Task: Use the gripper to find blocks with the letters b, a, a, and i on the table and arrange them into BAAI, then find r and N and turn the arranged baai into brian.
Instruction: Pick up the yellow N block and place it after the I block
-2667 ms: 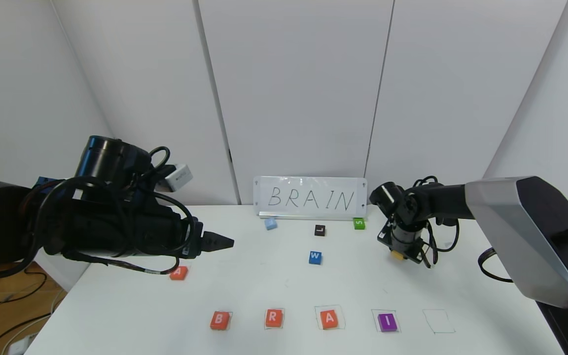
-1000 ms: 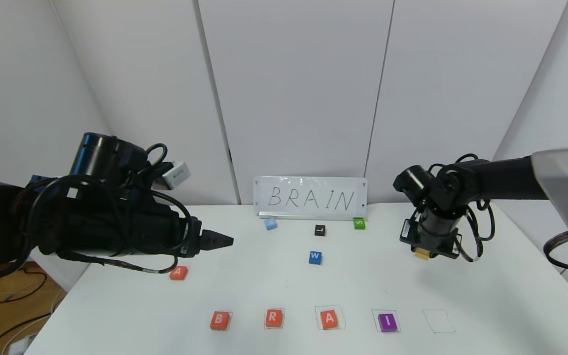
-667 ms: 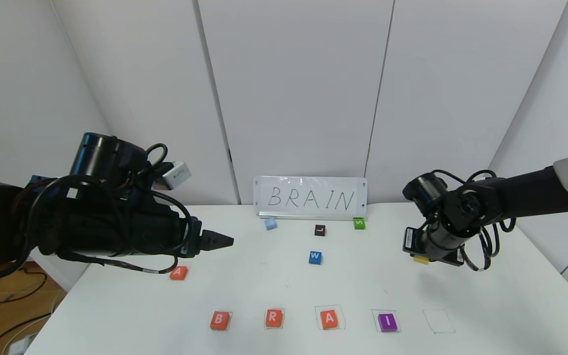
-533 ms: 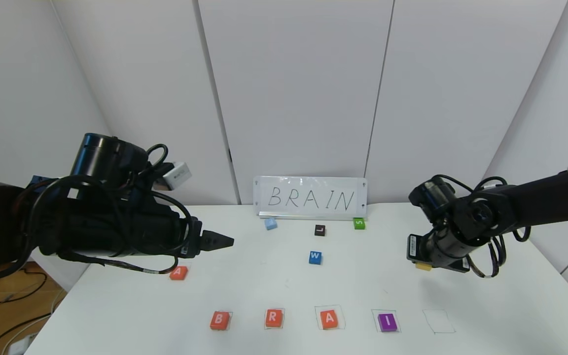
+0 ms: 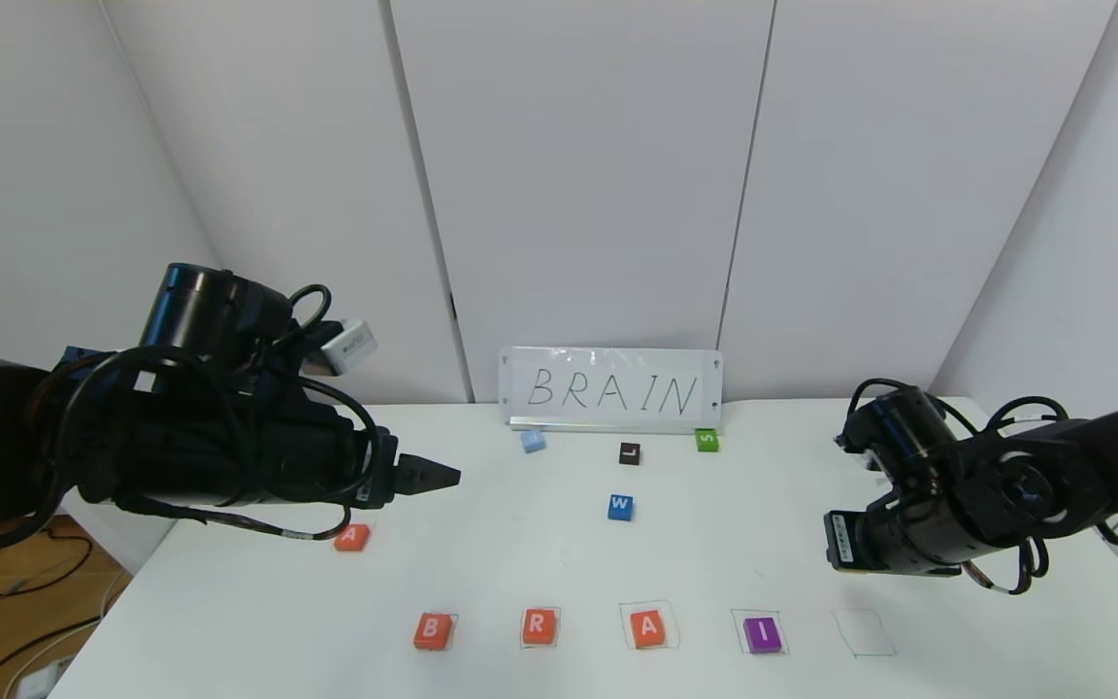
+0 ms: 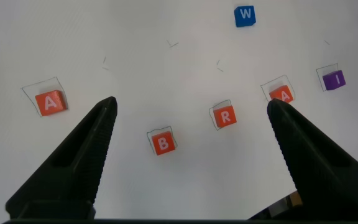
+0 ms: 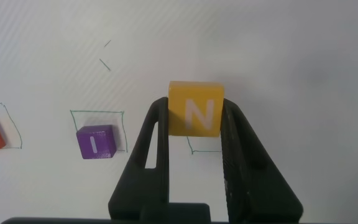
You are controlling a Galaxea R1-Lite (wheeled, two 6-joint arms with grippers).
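Right gripper [image 7: 194,118]: fingers pinching the small yellow square block lettered N [image 7: 194,107], above the surface toward its right end, just behind the vacant pen-drawn outline [image 5: 862,633].
Left gripper [image 6: 188,112]: fingers spread, holding nothing, parked above the left part of the white surface [image 5: 520,544].
Risk, drop: the N is gripped only by its sides; a slip would likely land it outside the outline.
Risk, skew: released tilted or off-centre, it could sit crooked beside the purple I block [image 5: 762,634].
Risk, nudge: lowering too close might knock the I.
Count, front-edge row: four blocks, orange-red B [image 5: 432,631], orange-red R [image 5: 539,626], orange-red A [image 5: 647,627], purple I.
Count, spare orange-red A [image 5: 351,537]: one, near the left edge.
Count, others: blue W [image 5: 620,507], pale blue [image 5: 533,441], black L [image 5: 629,453], green [image 5: 706,440], one each.
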